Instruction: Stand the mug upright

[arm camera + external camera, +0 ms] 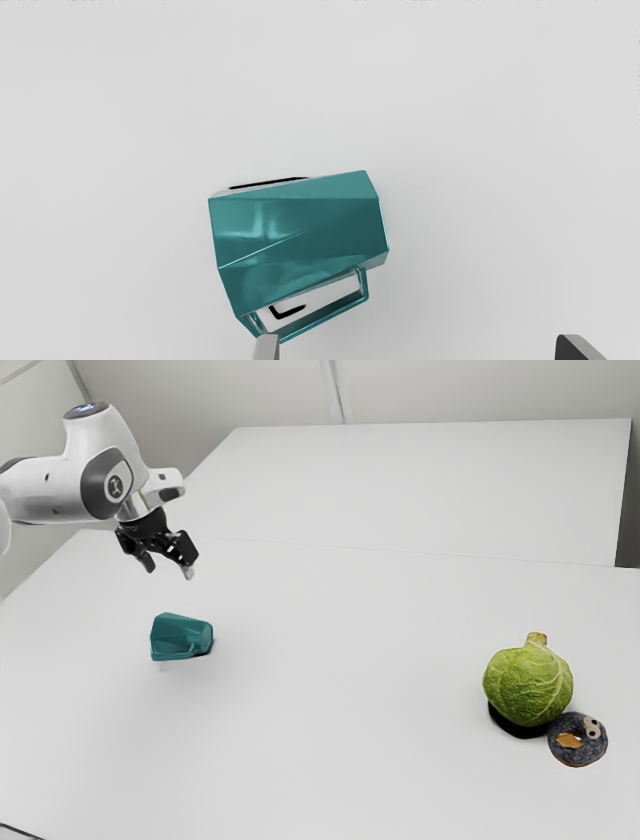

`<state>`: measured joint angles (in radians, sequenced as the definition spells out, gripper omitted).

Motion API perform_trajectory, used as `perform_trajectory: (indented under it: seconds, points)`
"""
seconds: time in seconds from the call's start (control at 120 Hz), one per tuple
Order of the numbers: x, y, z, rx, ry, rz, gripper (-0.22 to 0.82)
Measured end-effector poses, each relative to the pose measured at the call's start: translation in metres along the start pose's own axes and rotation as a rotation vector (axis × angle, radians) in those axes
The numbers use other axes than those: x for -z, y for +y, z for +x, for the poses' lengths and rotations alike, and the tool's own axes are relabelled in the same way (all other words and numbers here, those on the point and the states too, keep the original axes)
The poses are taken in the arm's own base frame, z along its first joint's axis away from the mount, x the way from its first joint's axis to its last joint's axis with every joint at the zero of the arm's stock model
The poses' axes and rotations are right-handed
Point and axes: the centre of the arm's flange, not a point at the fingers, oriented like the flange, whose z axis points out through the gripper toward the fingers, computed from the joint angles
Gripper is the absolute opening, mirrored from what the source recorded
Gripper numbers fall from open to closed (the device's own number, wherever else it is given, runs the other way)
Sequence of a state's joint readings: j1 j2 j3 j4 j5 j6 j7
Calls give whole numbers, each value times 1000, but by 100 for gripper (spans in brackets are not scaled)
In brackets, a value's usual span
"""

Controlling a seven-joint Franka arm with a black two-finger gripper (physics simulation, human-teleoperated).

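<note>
Up above the table (330, 690), the black gripper (168, 568) is held at the end of the white arm (55, 490), with its tips pointed down. Its two fingers are spread wide, and nothing is gripped between them.

Below it, the blue-green mug (180, 637) is seen lying on its side on the table, so it is not stood up. A gap is seen between the mug and the gripper in the exterior view. There, its wide end is turned to the exterior view's left and its thin end to the exterior view's right. In the wrist view, its boxy handle (325, 320) is turned to the side where the fingers are, and one corner of it is partly hidden by one finger.

Well apart from the mug, toward the exterior view's right, a round green cabbage (528, 685) is seen on the table, its stem pointed up. Just beside it, a small dark donut (580, 749) is placed, marked with an orange patch and two pale spots. Past the table, a pale wall (480, 390) is seen.
</note>
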<state>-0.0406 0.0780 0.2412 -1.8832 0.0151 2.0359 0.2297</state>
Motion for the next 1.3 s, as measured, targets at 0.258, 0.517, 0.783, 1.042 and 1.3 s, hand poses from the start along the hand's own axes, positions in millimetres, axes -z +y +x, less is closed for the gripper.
perform_trajectory:
  seconds: [0.258,0.517,0.783,1.042,1.3]
  points:
    - [1,-32,-4,69,1,-107,60]
    - [-66,-107,1,96,-171,-268,60]
    - [-116,-167,-29,84,-243,-494,60]
    - [-153,-177,-33,64,-169,-708,60]
    - [-169,-179,-30,65,-79,-813,60]
